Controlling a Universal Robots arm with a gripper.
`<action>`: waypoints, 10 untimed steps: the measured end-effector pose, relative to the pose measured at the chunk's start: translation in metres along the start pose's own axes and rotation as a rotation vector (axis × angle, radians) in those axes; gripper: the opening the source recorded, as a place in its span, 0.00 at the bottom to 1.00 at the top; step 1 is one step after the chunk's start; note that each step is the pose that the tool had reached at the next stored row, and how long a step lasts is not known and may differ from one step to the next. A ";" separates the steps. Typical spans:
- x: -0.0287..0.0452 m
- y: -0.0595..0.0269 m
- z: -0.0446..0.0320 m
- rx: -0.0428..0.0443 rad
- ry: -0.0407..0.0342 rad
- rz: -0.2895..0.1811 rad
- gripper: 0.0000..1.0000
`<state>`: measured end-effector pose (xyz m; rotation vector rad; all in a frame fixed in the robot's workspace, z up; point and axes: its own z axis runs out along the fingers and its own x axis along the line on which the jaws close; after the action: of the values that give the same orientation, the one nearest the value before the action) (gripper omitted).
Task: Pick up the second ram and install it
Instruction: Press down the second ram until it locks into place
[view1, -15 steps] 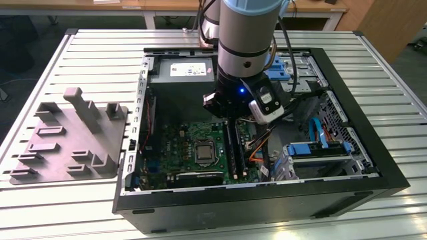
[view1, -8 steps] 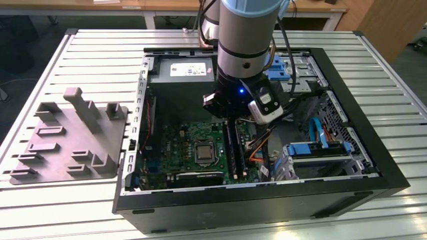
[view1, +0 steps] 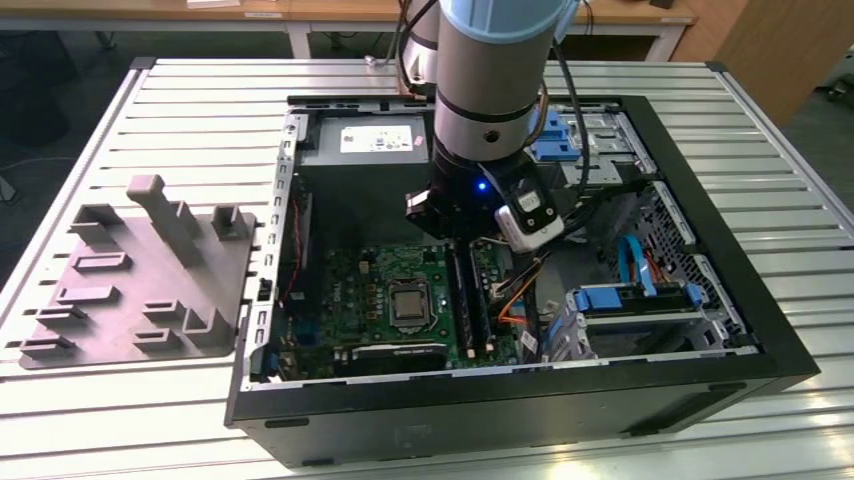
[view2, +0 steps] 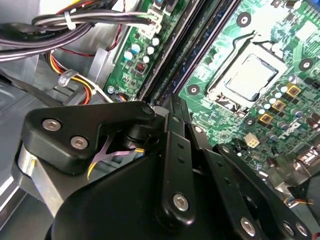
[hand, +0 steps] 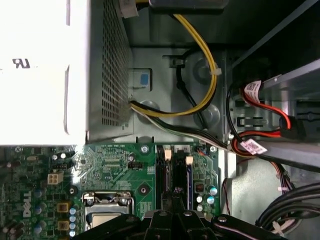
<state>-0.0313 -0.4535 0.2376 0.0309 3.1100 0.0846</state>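
Table: ribbed metal, pale, matt.
Computer case: black, semi-matt; inner frame bare metal.
Fixture tray: grey matt plastic.
Motherboard: glossy green board.
Gripper: black matt plastic, metal screws.
Arm: smooth satin metal.

Slatted metal table, wooden desks behind, dark floor.
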 end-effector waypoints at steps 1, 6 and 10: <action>0.0000 0.0012 0.0004 -0.0001 0.0000 0.000 0.10; 0.0003 0.0034 0.0052 0.0000 0.0000 0.000 0.10; 0.0004 0.0049 0.0068 0.0000 0.0000 0.000 0.10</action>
<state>-0.0314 -0.4482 0.2312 0.0310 3.1100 0.0847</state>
